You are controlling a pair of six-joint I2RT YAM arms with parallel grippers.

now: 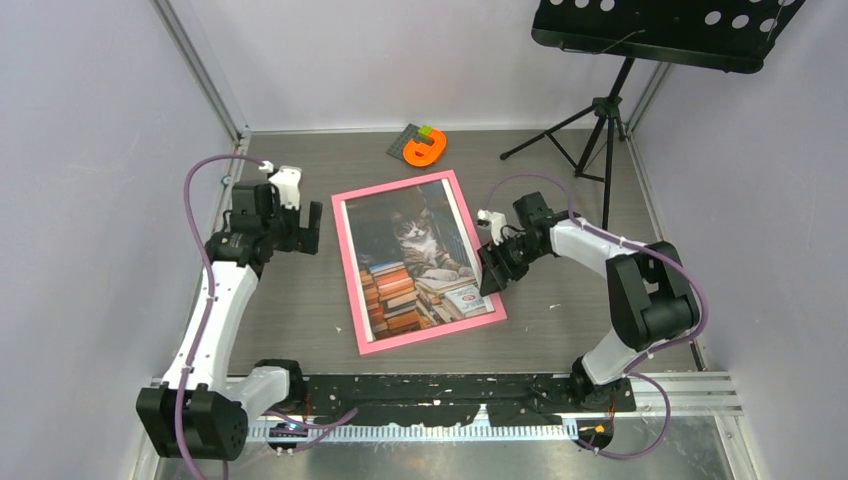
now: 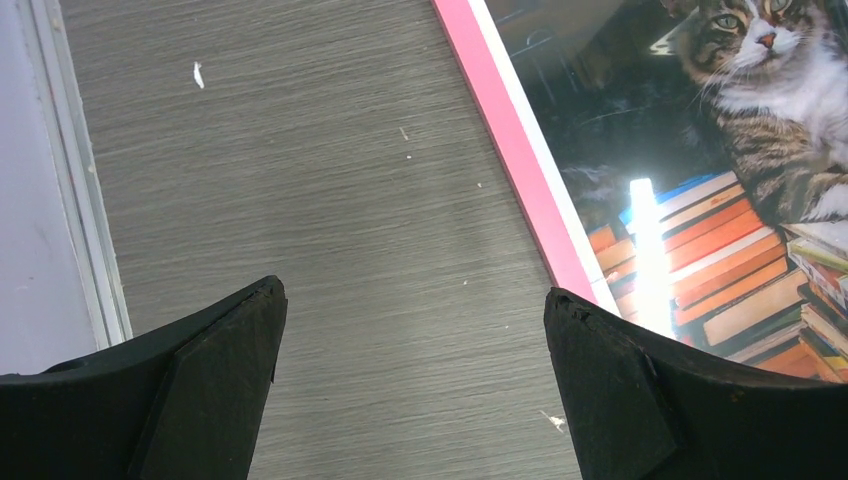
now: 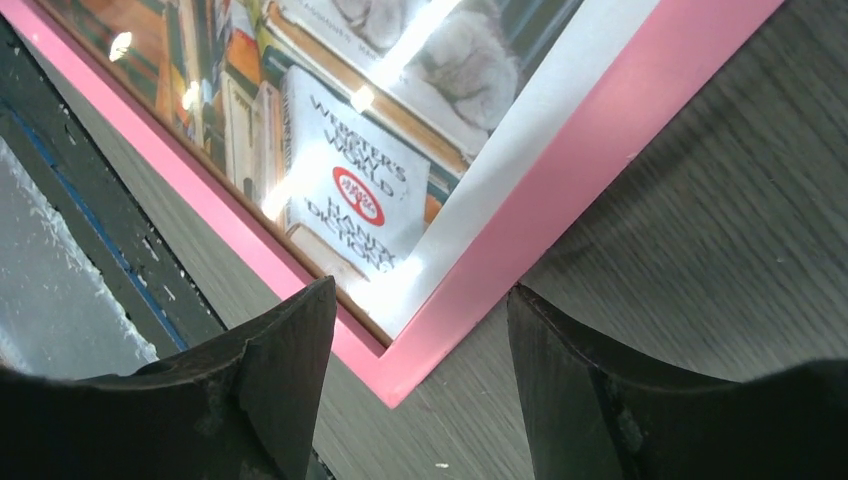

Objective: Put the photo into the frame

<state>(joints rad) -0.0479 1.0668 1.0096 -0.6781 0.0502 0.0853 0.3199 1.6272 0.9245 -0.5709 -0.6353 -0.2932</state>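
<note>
R claw [image 3: 420, 300], part open, empty, hovers over frame [image 3: 615, 120] corner w/ photo [image 3: 350, 190] inside; L claw [image 2: 412, 290] wide open, empty.

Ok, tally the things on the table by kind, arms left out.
Pink rectangular picture frame: 1
Paper photo of a cat on books: 1
Orange-and-green plastic piece: 1
Small dark grey flat piece: 1
Black metal music stand on tripod: 1
Total: 5

Bare table [image 1: 300, 330] left of the frame [image 1: 432, 335]; tripod legs [image 1: 606, 150] crowd the far-right corner.
</note>
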